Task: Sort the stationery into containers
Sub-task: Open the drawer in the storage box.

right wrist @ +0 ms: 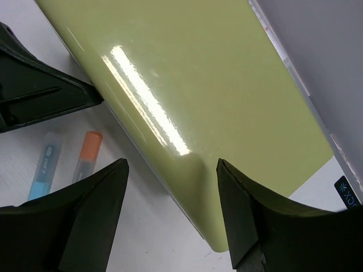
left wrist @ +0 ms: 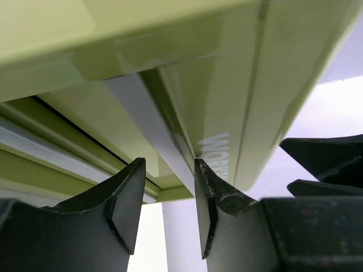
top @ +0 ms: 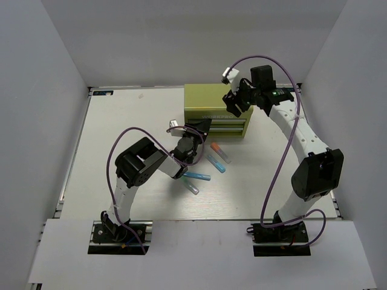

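Observation:
The olive-green metal box [top: 208, 103] stands at the back middle, its drawers facing front. My left gripper [top: 198, 128] is open at the left end of the drawers; in the left wrist view [left wrist: 168, 164] a silver drawer handle [left wrist: 144, 122] runs toward the gap between the fingers. My right gripper [top: 237, 104] is open above the box's top right; in its wrist view [right wrist: 171, 167] the jaws straddle the box's edge [right wrist: 210, 113]. Four sticks lie in front: orange-ended [top: 221, 151], light blue [top: 214, 163], blue [top: 197, 176], pale [top: 191, 187]. The orange-ended [right wrist: 88, 150] and light blue [right wrist: 45, 170] sticks also show in the right wrist view.
White walls enclose the table on the left, back and right. The left arm's elbow [top: 142, 160] hangs over the table left of the sticks. The right arm [top: 314, 169] reaches along the right side.

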Available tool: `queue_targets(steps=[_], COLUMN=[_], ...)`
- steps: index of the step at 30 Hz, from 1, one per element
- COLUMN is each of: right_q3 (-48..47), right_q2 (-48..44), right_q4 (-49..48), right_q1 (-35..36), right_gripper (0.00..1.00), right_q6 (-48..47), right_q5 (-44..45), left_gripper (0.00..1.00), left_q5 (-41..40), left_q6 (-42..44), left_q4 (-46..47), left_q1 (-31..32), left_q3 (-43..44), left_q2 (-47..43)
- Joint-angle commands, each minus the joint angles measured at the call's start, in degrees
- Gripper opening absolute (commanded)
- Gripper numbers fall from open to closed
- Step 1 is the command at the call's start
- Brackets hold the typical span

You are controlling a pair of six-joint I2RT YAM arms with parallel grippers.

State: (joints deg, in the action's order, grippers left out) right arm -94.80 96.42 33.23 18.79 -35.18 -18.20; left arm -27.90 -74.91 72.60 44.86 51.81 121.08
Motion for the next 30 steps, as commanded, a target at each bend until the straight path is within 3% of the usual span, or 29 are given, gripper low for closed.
queue_targets(steps=[1,18,25,30], right_q3=[-0.3,0.4,1.6,1.8], right_q2=[0.4,1.4,0.9,0.5], right_q4=[-0.6,-1.4,-0.8,1.0], right_q1=[0.1,0.4,0.3,0.4], right_gripper=[0.7,0.71,0.71,0.73], right_q6=[-1.4,-2.9,-6.0,-8.4], right_q5=[1.4,2.3,1.6,0.0], left_gripper=[0.49,0.46,0.39,0.26], left_q5=[-1.2,-5.5,-8.7,-10.4], left_q6=[-0.9,-5.3,-8.9,-10.0], left_q4=[-0.4,-1.4,-1.4,-1.4], left_q1=[0.2,0.2,1.3,1.8], left_q3=[1.6,5.0,5.5,6.6], left_q2=[0.6,2.8,4.5,5.0])
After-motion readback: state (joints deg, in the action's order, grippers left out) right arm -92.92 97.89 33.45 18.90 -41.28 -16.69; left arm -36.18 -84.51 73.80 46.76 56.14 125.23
